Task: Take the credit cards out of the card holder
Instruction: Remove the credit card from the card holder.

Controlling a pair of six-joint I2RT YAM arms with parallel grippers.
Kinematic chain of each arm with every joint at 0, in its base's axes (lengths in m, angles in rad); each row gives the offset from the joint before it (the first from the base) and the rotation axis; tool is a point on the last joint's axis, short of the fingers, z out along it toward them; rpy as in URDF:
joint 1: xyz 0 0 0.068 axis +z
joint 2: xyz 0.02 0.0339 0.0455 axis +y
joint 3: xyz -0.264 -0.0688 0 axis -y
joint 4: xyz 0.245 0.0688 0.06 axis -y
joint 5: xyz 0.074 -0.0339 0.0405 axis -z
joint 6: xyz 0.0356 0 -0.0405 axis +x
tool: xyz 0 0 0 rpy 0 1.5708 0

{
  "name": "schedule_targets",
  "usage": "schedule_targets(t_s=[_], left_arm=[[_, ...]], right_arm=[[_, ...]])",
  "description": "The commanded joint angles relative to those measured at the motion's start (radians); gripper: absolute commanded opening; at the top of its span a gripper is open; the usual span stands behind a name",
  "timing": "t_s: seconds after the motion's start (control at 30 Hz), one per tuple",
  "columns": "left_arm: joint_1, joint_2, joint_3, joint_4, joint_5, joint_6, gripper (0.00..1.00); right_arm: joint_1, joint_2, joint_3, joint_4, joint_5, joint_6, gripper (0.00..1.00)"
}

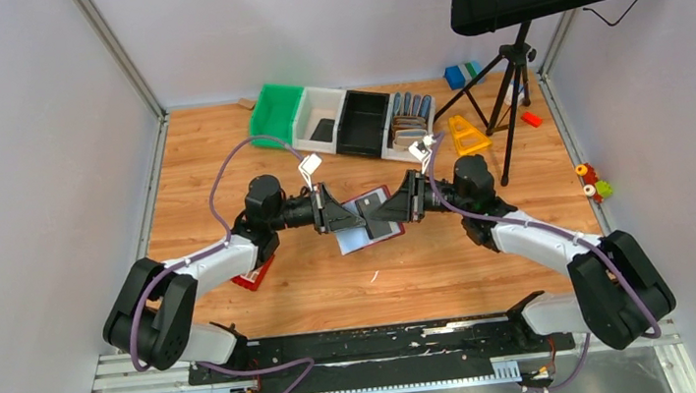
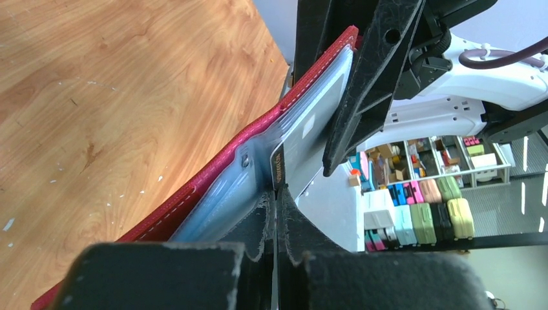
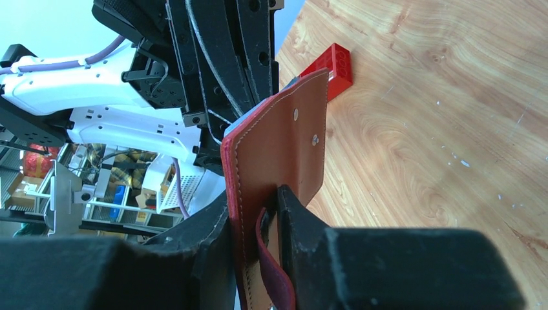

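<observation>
Left claw (image 2: 278, 197) is pinched fully together, its fingertips nipping the near edge of a pale silvery-grey plastic credit card (image 2: 310, 126). From that pinch the card runs crosswise to the way the left claw points. Its long axis lies across the line joining the two arms, and most of it is tucked in a clear pocket of the maroon leather folding card holder (image 3: 284, 148). At the holder's far end the right claw (image 3: 268, 210) has its jaws narrow, closed on the leather flap beside the snap tab. So the holder is held open in the air, roughly flat and pockets up, between the claws, above the middle of the light wooden table (image 1: 220, 152), about as near one arm as the other. By my reading the extraction turns on the line between the arms. The left arm would need to draw back across the card's length, directly away from the right claw, while the right anchors the holder. A sideways pull would likely bind the card in its pocket.
</observation>
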Motion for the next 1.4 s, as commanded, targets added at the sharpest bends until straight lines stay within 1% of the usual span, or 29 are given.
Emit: schedule_targets(t_s=[0.0, 0.13, 0.23, 0.33, 0.37, 0.43, 0.5, 0.57, 0.63, 0.7, 0.87, 0.9, 0.93, 1.03, 1.1, 1.17, 1.2, 1.23, 1.3, 1.37], left_arm=[[0.015, -0.012, -0.013, 0.01, -0.031, 0.024, 0.0], [0.016, -0.022, -0.012, -0.004, -0.031, 0.031, 0.0], [0.015, -0.022, -0.015, -0.007, -0.029, 0.031, 0.0], [0.015, -0.022, -0.019, 0.016, -0.022, 0.016, 0.0], [0.016, -0.02, -0.023, 0.05, -0.014, -0.004, 0.02], [0.015, -0.007, -0.038, 0.157, 0.003, -0.068, 0.19], [0.015, 0.006, -0.042, 0.233, 0.015, -0.121, 0.33], [0.014, 0.018, -0.04, 0.269, 0.019, -0.145, 0.4], [0.009, 0.032, -0.028, 0.272, 0.025, -0.148, 0.41], [-0.002, 0.04, -0.018, 0.276, 0.03, -0.152, 0.39], [-0.014, 0.068, -0.005, 0.309, 0.035, -0.173, 0.32], [-0.013, 0.075, -0.005, 0.327, 0.038, -0.185, 0.29], [-0.014, 0.082, -0.006, 0.348, 0.04, -0.199, 0.22], [-0.013, 0.1, -0.006, 0.361, 0.042, -0.209, 0.0], [-0.003, 0.104, -0.01, 0.325, 0.031, -0.191, 0.0], [0.019, 0.104, -0.025, 0.299, 0.026, -0.172, 0.0], [0.031, 0.104, -0.033, 0.288, 0.027, -0.165, 0.0], [0.044, 0.101, -0.041, 0.273, 0.03, -0.154, 0.0], [0.067, 0.096, -0.052, 0.223, 0.038, -0.119, 0.0], [0.077, 0.087, -0.046, 0.126, 0.039, -0.041, 0.0]], right_arm=[[0.0, -0.053, 0.02, 0.031, -0.048, -0.005, 0.25], [-0.007, -0.058, 0.02, 0.017, -0.048, -0.012, 0.24], [-0.014, -0.062, 0.02, 0.009, -0.047, -0.017, 0.21], [-0.019, -0.062, 0.018, 0.009, -0.046, -0.016, 0.11], [-0.02, -0.06, 0.018, 0.011, -0.047, -0.015, 0.09], [-0.02, -0.052, 0.018, 0.026, -0.056, -0.002, 0.01], [-0.02, -0.042, 0.017, 0.056, -0.067, 0.018, 0.0], [-0.02, -0.033, 0.013, 0.089, -0.077, 0.041, 0.0], [-0.017, -0.028, 0.015, 0.103, -0.083, 0.049, 0.0], [-0.015, -0.027, 0.014, 0.104, -0.085, 0.051, 0.0], [-0.011, -0.023, 0.013, 0.107, -0.087, 0.048, 0.0], [-0.011, -0.021, 0.013, 0.107, -0.088, 0.046, 0.0], [-0.011, -0.02, 0.013, 0.104, -0.087, 0.043, 0.0], [-0.014, -0.019, 0.018, 0.072, -0.081, 0.022, 0.0], [-0.022, -0.025, 0.021, 0.026, -0.064, 0.0, 0.07], [-0.049, -0.042, 0.019, -0.059, -0.02, -0.036, 0.14], [-0.068, -0.051, 0.015, -0.1, 0.003, -0.047, 0.15], [-0.09, -0.055, 0.007, -0.125, 0.017, -0.053, 0.14], [-0.133, -0.056, -0.014, -0.136, 0.016, -0.054, 0.09], [-0.163, -0.047, -0.032, -0.126, 0.0, -0.052, 0.06]])
